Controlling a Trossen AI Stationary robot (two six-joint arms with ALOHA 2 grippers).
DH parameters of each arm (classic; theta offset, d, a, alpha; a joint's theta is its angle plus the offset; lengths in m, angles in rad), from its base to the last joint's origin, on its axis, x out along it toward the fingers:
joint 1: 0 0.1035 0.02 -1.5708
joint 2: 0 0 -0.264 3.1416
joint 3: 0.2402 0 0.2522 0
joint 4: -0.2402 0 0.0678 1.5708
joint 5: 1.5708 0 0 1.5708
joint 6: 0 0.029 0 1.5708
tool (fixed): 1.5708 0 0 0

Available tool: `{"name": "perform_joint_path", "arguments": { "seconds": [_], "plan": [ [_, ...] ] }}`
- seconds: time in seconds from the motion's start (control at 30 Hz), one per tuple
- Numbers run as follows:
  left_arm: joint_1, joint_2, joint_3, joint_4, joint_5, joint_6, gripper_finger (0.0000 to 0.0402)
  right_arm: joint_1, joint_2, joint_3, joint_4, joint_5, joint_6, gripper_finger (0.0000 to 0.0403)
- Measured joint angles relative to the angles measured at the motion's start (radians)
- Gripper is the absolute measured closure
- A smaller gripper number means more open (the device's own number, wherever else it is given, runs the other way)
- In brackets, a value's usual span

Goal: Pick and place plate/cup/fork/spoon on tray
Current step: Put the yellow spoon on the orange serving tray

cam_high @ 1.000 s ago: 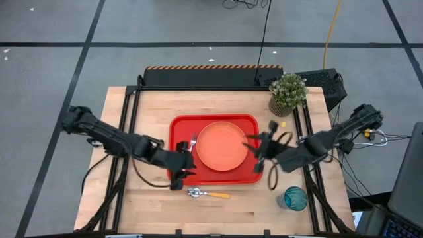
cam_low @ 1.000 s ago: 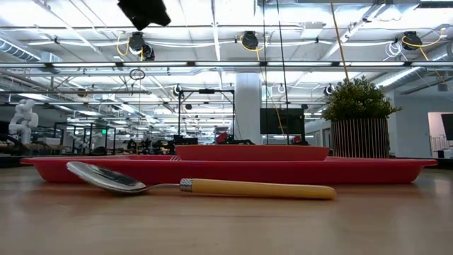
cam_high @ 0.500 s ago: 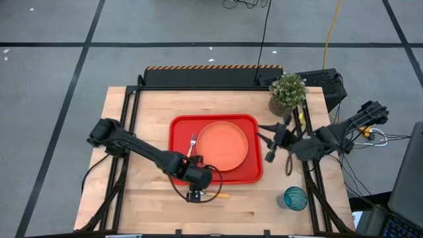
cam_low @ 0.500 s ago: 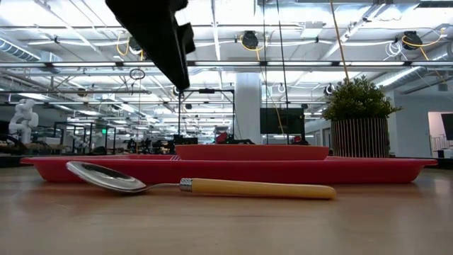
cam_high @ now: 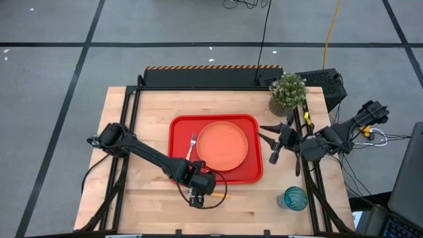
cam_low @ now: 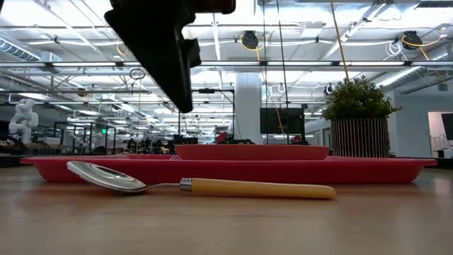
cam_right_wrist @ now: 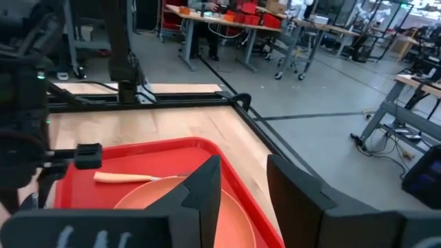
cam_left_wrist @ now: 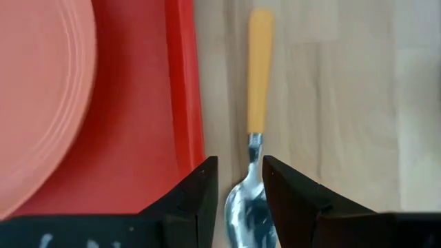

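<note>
The spoon [cam_low: 212, 187] lies flat on the table just in front of the red tray [cam_high: 178, 135], its bowl toward the table's left. My left gripper [cam_left_wrist: 239, 176] is open above the bowl [cam_left_wrist: 244, 213], clear of it in the low view [cam_low: 182, 99]. The orange plate [cam_high: 221, 145] sits on the tray, and the fork [cam_high: 192, 145] lies on the tray to the plate's left. The teal cup [cam_high: 295, 198] stands on the table at the front right. My right gripper [cam_high: 272, 142] is open and empty just right of the tray.
A potted plant [cam_high: 287, 92] stands at the back right, behind my right gripper. Bare wood lies to the left of the tray and along the table's near edge. Black frame rails [cam_high: 129, 112] run along both sides of the table.
My left gripper has gone from the tray's near left corner toward the near edge and down, and now stands over the spoon's bowl. My right gripper has drawn back from the plate's right edge toward the table's right edge. Plate and spoon have stayed where they were.
</note>
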Motion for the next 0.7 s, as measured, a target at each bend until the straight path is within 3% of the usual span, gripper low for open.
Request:
{"name": "perform_joint_path", "arguments": {
  "seconds": [0.7],
  "plan": [
    [0.000, 0.060, -0.001, 0.053, 0.087, 0.086, 0.0284, 0.000, 0.004, 0.000, 0.014, -0.001, -0.020, 0.0293]
  ]
}}
